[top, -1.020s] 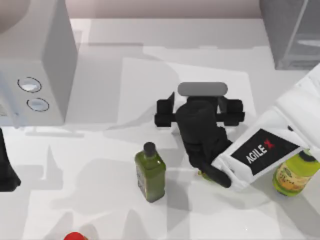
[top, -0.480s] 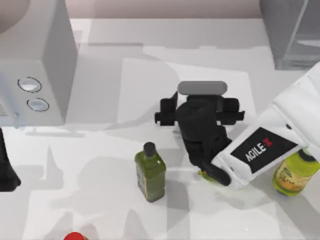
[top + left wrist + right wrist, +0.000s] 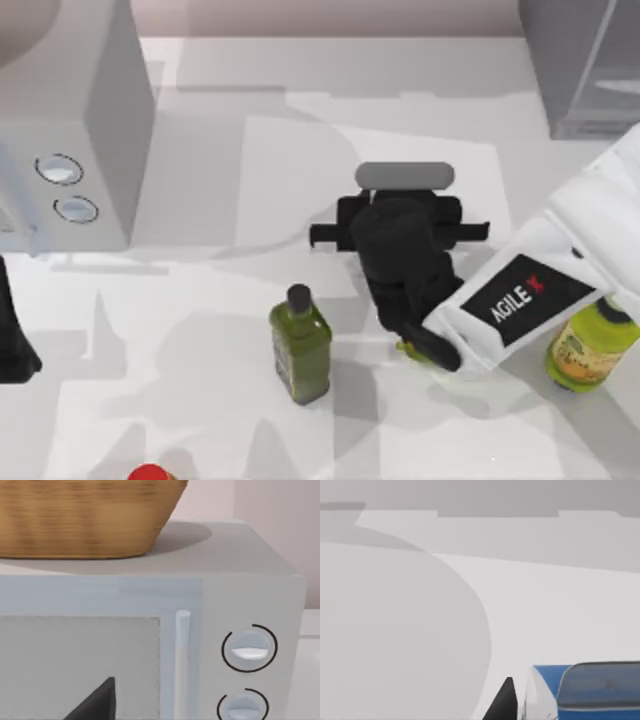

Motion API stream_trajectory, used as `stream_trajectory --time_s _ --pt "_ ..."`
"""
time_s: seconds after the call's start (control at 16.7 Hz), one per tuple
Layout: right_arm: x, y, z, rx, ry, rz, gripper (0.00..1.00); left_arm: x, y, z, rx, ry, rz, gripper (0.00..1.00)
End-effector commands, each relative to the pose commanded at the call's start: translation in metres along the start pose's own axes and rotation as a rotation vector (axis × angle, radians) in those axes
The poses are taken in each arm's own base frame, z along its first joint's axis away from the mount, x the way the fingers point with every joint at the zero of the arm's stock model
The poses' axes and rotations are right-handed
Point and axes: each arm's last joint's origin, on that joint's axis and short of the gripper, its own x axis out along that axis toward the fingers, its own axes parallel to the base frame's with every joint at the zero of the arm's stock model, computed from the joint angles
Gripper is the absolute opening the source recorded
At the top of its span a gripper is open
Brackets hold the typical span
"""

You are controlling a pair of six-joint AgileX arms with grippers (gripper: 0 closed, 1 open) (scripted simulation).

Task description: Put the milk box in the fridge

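Note:
The milk box (image 3: 592, 692) shows its blue top and a strip of white side in the right wrist view; from above it is hidden under the arm. My right gripper (image 3: 400, 232) hangs over the middle of the table, straddling the carton. Its jaws are drawn in close but open, and one black fingertip (image 3: 506, 700) stands a sliver away from the carton's side. The fridge (image 3: 585, 75), grey with a translucent door panel, stands at the back right corner. My left gripper (image 3: 10, 335) stays parked at the left edge, open, facing the appliance with dials.
A light grey appliance with two round dials (image 3: 70, 120) fills the back left, with a wicker basket (image 3: 85, 515) on top. A green bottle with a black cap (image 3: 300, 345) stands front centre. A yellow-green bottle (image 3: 590, 350) stands beside the right arm. Something red (image 3: 150, 472) peeks in at the front edge.
The right gripper's fingers have drawn inward toward each other over the same spot. Both arms and the bottles have stayed put.

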Motion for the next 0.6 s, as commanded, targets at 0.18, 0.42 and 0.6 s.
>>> stream_trajectory --time_s 0.18,0.42,0.6 --pt "0.0000 0.0000 0.0000 0.000 0.000 0.000 0.00 0.0000 0.0000 0.0000 0.000 0.000 0.000 1.00" --pt "0.0000 0.0000 0.0000 0.000 0.000 0.000 0.00 0.0000 0.0000 0.0000 0.000 0.000 0.000 1.00" --pt "-0.0008 0.0007 0.0001 0.001 0.000 0.002 0.00 0.0000 0.0000 0.0000 0.000 0.000 0.000 1.00"
